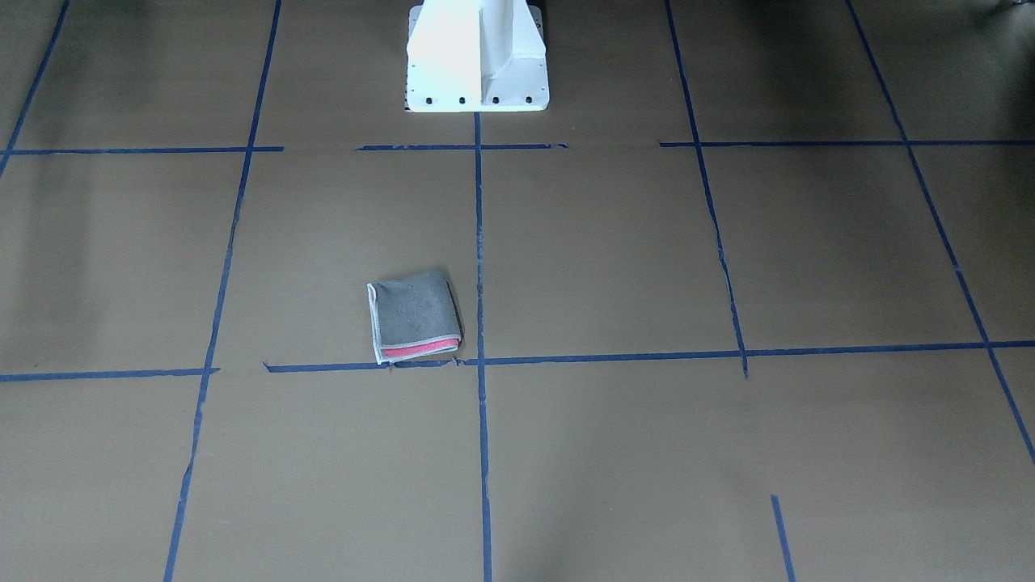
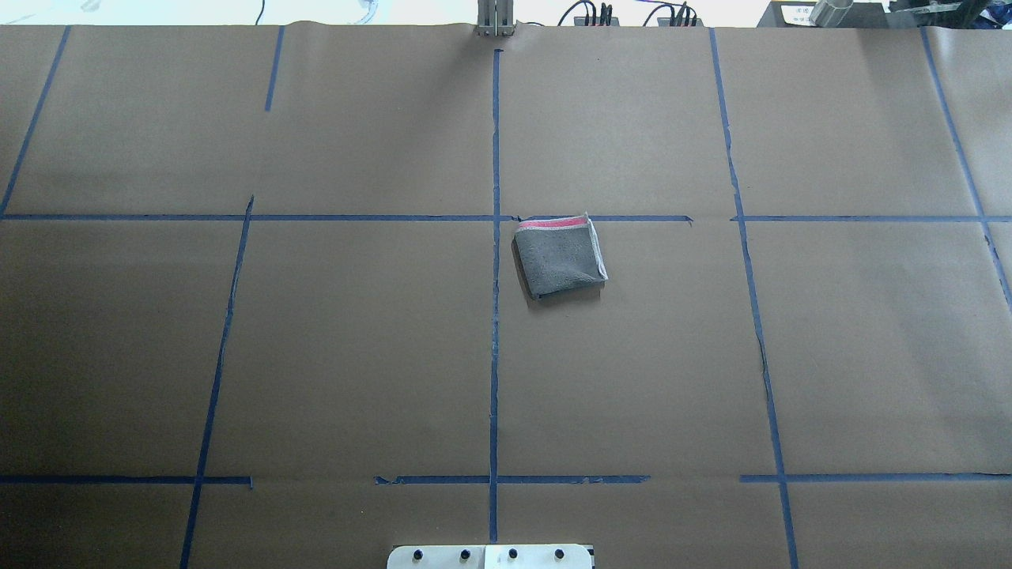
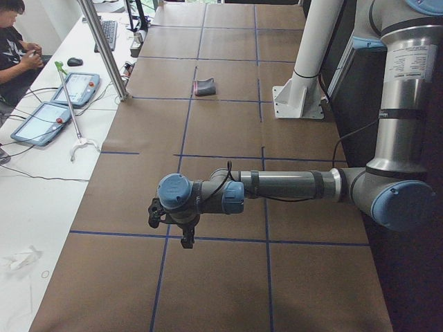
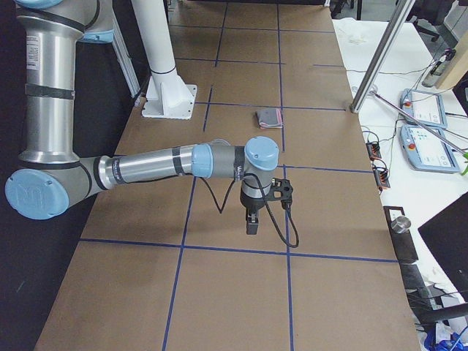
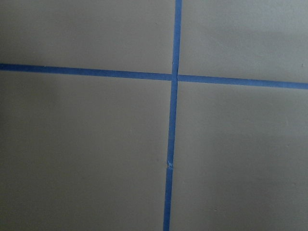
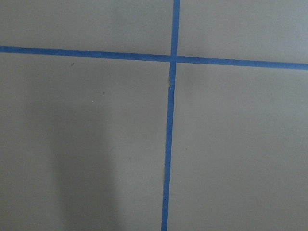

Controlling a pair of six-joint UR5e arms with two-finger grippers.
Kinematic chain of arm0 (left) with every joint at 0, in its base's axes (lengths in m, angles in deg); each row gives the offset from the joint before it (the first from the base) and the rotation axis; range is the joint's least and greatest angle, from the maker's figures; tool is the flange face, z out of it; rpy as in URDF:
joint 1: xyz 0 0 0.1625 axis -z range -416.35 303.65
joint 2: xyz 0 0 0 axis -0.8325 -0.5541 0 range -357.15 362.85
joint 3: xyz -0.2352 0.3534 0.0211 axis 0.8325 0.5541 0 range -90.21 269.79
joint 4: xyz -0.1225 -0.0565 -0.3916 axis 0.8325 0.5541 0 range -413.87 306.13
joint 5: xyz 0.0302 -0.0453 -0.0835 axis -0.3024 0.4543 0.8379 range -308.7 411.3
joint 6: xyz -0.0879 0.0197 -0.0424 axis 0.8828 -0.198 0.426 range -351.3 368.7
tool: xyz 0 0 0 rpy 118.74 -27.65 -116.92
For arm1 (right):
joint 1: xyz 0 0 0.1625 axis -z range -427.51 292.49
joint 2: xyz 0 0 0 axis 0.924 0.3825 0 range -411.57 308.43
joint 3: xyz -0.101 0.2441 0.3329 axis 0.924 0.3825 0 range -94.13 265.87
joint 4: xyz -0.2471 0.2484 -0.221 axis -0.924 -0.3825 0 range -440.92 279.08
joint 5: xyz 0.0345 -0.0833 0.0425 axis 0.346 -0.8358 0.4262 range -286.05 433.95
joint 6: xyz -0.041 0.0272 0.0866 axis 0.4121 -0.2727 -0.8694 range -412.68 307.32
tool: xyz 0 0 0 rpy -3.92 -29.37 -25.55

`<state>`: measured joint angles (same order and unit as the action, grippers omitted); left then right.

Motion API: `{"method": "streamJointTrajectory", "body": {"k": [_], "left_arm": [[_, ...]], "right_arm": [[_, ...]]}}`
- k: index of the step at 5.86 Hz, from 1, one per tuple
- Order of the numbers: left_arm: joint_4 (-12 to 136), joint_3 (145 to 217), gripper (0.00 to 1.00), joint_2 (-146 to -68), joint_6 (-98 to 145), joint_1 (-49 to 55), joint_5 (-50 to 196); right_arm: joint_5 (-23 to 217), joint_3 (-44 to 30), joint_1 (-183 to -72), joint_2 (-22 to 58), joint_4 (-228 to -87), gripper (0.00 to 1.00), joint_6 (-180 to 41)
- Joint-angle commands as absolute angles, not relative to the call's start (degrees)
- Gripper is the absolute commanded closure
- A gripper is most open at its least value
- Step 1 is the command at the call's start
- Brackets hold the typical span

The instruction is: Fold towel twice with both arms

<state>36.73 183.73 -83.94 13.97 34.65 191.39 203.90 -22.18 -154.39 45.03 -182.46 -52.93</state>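
Note:
The towel (image 1: 414, 315) lies folded small on the brown paper, grey face up, with a pink-red strip along one edge. It shows near the middle in the overhead view (image 2: 560, 257) and far off in both side views (image 3: 205, 88) (image 4: 269, 117). My left gripper (image 3: 176, 228) hangs above the table's left end, far from the towel, seen only in the exterior left view. My right gripper (image 4: 252, 219) hangs above the table's right end, seen only in the exterior right view. I cannot tell whether either is open or shut. Both wrist views show only paper and tape.
Blue tape lines (image 2: 495, 316) mark a grid on the brown paper. The white pedestal base (image 1: 477, 56) stands at the robot's side of the table. A side bench holds tablets (image 3: 41, 121) and a metal post (image 3: 104, 48); an operator (image 3: 14, 48) sits beyond.

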Motion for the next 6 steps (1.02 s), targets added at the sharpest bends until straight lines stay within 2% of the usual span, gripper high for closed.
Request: {"method": "streamJointTrajectory", "body": {"k": [1,6], "left_arm": [[36.7,186.9,0.00,-83.3,18.0,34.3,189.6],[38.0,184.0,0.00,-80.2,15.8,30.8,184.1]], "right_arm": [[203.8,-23.1,-154.5,46.6,-182.5,0.00,-53.6],[203.7,-21.4,-154.4,46.8,-182.4,0.00,-53.7]]}}
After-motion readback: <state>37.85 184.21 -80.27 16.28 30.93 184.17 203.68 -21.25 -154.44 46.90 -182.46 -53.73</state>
